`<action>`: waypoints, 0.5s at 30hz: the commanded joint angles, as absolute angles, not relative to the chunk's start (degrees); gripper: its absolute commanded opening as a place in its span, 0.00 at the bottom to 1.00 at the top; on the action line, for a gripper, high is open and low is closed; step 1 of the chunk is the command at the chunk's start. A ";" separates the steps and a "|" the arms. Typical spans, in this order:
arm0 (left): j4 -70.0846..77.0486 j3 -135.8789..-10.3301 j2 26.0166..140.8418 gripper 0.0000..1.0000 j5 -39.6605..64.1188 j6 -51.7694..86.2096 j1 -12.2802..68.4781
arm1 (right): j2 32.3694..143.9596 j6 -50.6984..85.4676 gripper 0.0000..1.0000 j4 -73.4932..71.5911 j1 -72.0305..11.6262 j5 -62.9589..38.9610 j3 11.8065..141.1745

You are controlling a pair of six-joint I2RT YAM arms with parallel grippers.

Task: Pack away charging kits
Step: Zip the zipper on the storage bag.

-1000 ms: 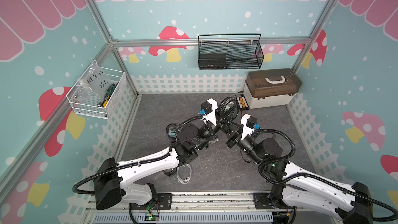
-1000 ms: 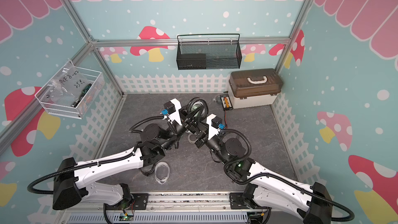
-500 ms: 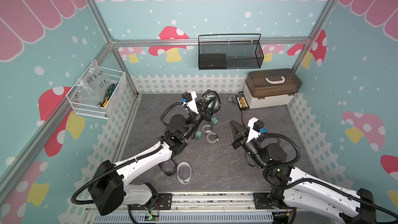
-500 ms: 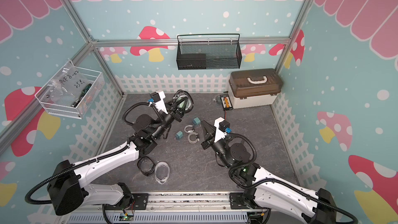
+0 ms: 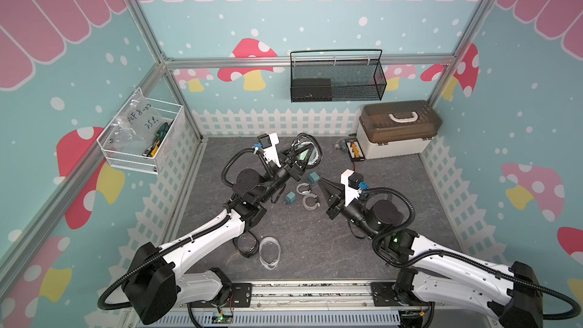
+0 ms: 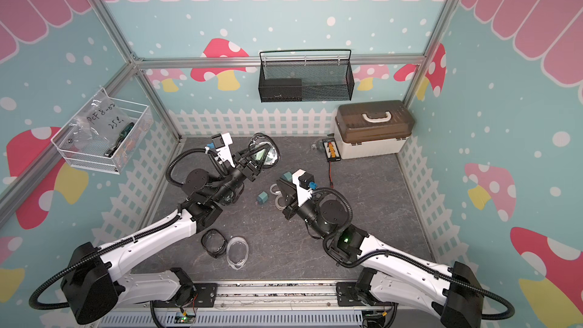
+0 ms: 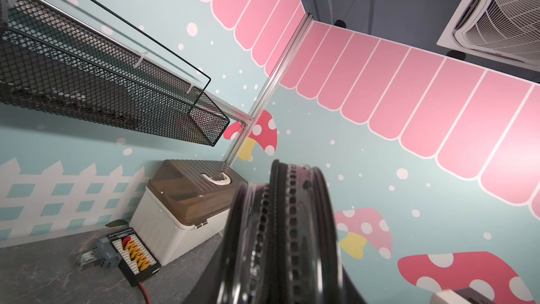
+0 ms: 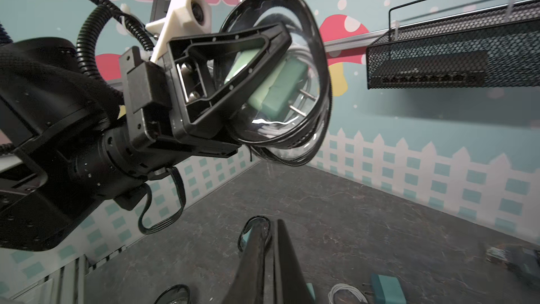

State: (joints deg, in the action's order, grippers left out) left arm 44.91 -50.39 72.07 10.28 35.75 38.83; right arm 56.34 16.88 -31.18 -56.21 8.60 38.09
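Top views show a dark grey counter (image 5: 394,209) enclosed by painted walls. On the far left wall hangs a white wire basket (image 5: 143,153) holding a labelled plastic bag.

Near the front edge, beside the left arm, a black-rimmed pouch (image 5: 247,246) and a clear pouch (image 5: 270,252) lie flat, side by side.

Further right, the left pincer (image 5: 303,154) is raised over the back of the counter, clamped on a held pouch (image 5: 315,149) with a black rim. In the right wrist view this held pouch stands on edge. A pale green charger (image 8: 280,89) and a white cable (image 8: 271,131) show through its clear window.

Mid-counter lie a near teal charger (image 5: 289,198), a far teal charger (image 5: 313,177) and two loose coiled cables (image 5: 310,200).

The right pincer (image 5: 321,181) is raised high above the counter, about level, pointing towards the back left. Its fingers are together and empty.

A black mesh basket (image 5: 336,80) hangs on the back wall.

At the back right sit a black board with orange connectors (image 5: 355,150) and, just beside it, a beige box with a brown lid (image 5: 397,135).
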 commanded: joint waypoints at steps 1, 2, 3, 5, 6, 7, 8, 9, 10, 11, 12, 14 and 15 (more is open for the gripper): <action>45.59 -52.78 70.30 0.00 11.04 33.30 40.55 | 57.59 17.04 0.19 -34.82 -56.25 2.08 40.94; 44.26 -53.20 69.86 0.00 9.82 30.77 41.84 | 58.24 17.26 0.19 -35.18 -56.21 0.90 41.69; 43.05 -53.47 69.49 0.00 8.27 28.29 43.26 | 58.70 17.40 0.19 -35.49 -56.32 0.10 42.19; 40.97 -54.04 68.76 0.00 4.48 22.19 47.05 | 59.53 17.60 0.19 -35.99 -56.42 -0.78 43.28; 40.48 -54.28 68.58 0.00 2.76 19.75 48.57 | 59.74 17.50 0.19 -36.20 -56.45 -0.86 43.49; 40.11 -54.53 68.55 0.00 1.30 17.57 50.04 | 59.85 17.58 0.20 -36.48 -56.51 -0.56 43.74; 39.88 -54.85 68.62 0.00 0.36 15.91 51.14 | 59.94 17.71 0.20 -36.55 -56.51 -0.08 43.92; 39.70 -55.11 68.73 0.00 0.11 15.00 51.77 | 59.85 17.81 0.20 -36.55 -56.47 0.67 43.96; 39.49 -55.48 68.86 0.00 0.00 14.40 52.19 | 59.77 17.92 0.20 -36.53 -56.51 1.72 43.95; 39.43 -55.75 68.99 0.00 -0.04 14.01 52.61 | 59.68 17.93 0.21 -36.54 -56.51 2.67 43.86; 39.38 -55.94 69.07 0.00 -0.09 13.77 52.86 | 59.59 18.01 0.21 -36.53 -56.50 3.41 43.73; 39.31 -56.23 69.09 0.00 -0.49 13.21 53.42 | 59.27 18.19 0.21 -36.50 -56.51 4.60 43.26; 39.30 -56.29 69.08 0.00 -0.63 13.10 53.60 | 59.00 18.22 0.22 -36.61 -56.51 5.03 42.94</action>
